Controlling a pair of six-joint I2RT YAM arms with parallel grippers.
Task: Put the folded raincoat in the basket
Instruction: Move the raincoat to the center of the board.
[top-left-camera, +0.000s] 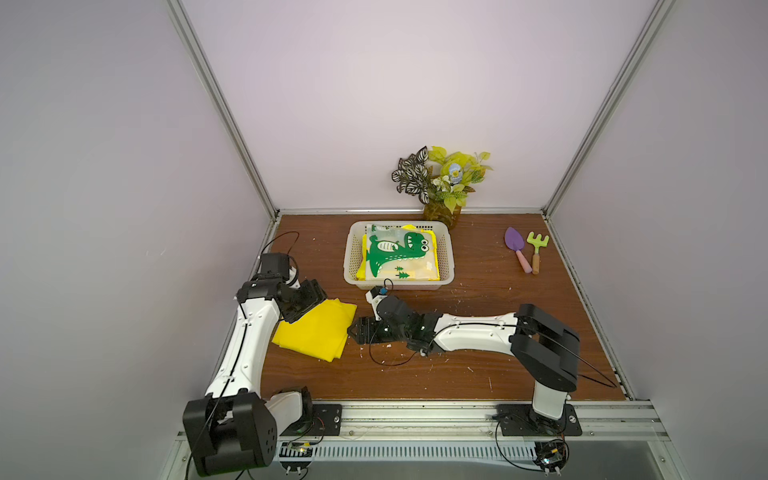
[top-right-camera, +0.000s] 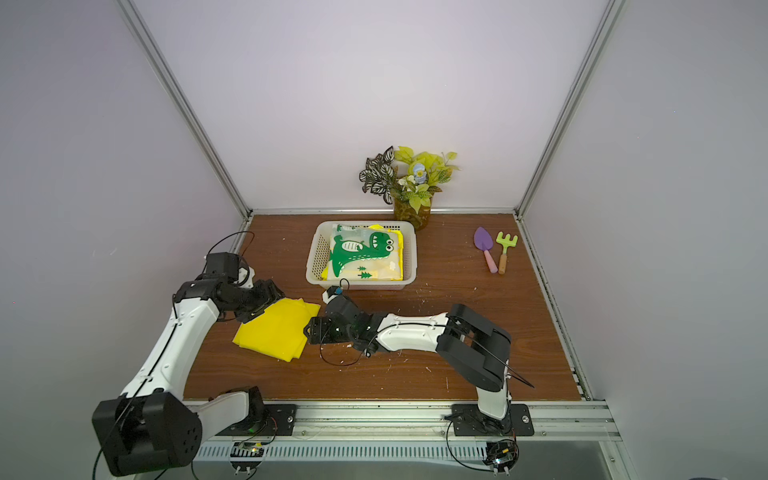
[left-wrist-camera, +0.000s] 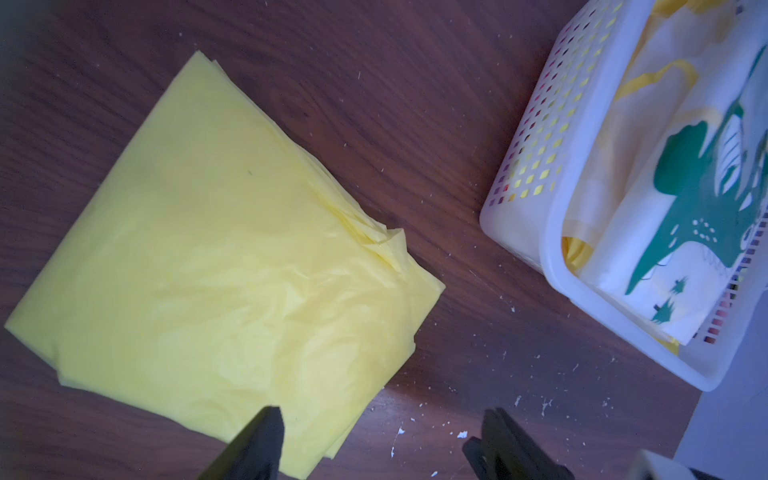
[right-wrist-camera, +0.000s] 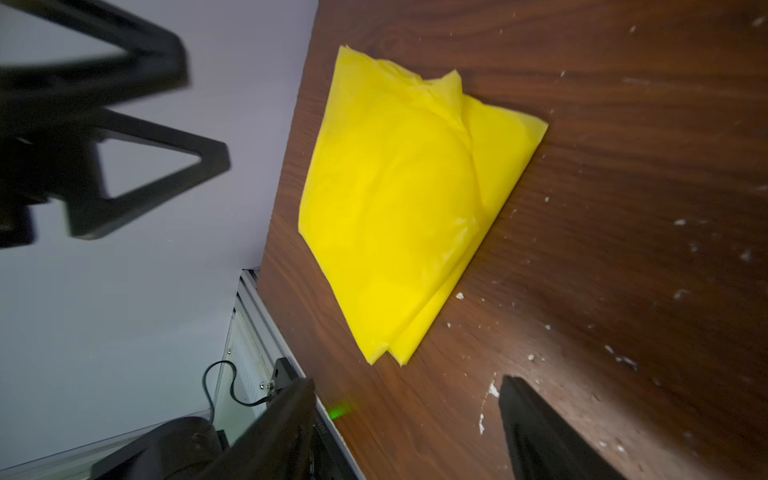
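The folded raincoat (top-left-camera: 316, 332), plain yellow, lies flat on the table (top-left-camera: 478, 374) near its left edge. It is outside the basket (top-left-camera: 446, 257) at the back middle, which holds a dinosaur-print raincoat (top-left-camera: 397, 253). The left gripper (left-wrist-camera: 382, 411) is over its edge and the right gripper (right-wrist-camera: 409, 380) just beside it. Both have fingers apart, gripping nothing.

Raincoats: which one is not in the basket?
The plain yellow raincoat, lying folded on the wooden table near the front. The dinosaur raincoat, printed in green, lies inside the white basket.
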